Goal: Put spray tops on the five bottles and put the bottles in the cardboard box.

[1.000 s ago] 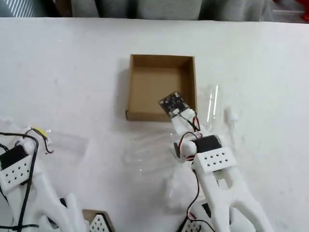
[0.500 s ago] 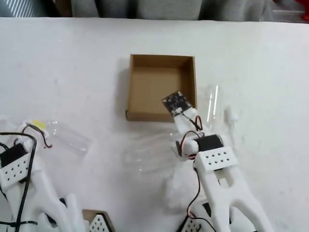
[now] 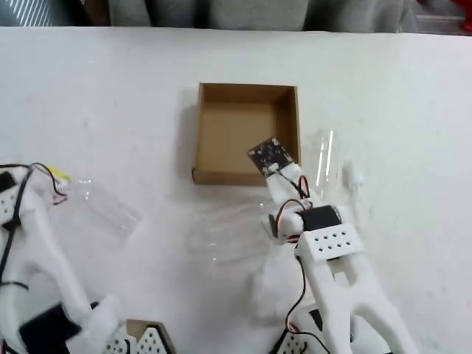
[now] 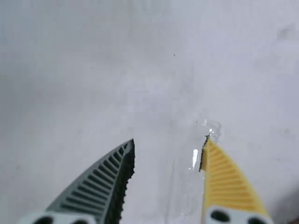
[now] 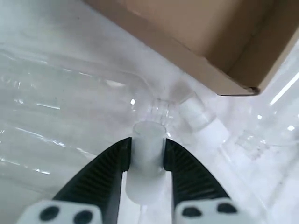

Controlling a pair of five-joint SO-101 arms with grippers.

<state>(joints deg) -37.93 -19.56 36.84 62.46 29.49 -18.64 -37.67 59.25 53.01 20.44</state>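
From up high: the cardboard box (image 3: 198,133) sits mid-table (image 3: 383,88), toward the far edge, and a clear bottle (image 3: 107,208) lies near the left edge.

Left wrist cam: the left gripper (image 4: 169,141) is spread wide over the table, with a bottle's clear end just beside its yellow finger (image 4: 224,177).

Right wrist cam: the right gripper (image 5: 147,142) is pinching a white spray top (image 5: 145,161) right at a second bottle (image 5: 70,107)'s neck, near the box's corner.
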